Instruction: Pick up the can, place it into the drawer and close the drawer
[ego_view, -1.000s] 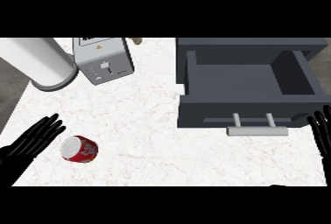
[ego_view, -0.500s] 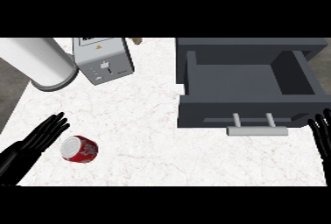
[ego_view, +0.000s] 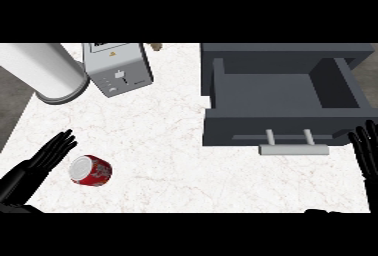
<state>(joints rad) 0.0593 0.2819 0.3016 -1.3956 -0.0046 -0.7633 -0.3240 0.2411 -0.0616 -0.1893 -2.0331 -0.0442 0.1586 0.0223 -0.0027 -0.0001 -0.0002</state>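
My left hand (ego_view: 37, 167), fingers straight and holding nothing, lies just left of the small red metal can with a pale top (ego_view: 91, 170), which seems to stand upright on the white marbled counter (ego_view: 170, 150). If I push the can before my fingers curl around it, I think it may tip over. My right hand (ego_view: 365, 150) rests open at the right edge, beside the open dark grey drawer (ego_view: 236, 132). I can read no brand on the can, and the far grey metal box (ego_view: 118, 67) carries a yellow warning triangle with unreadable words.
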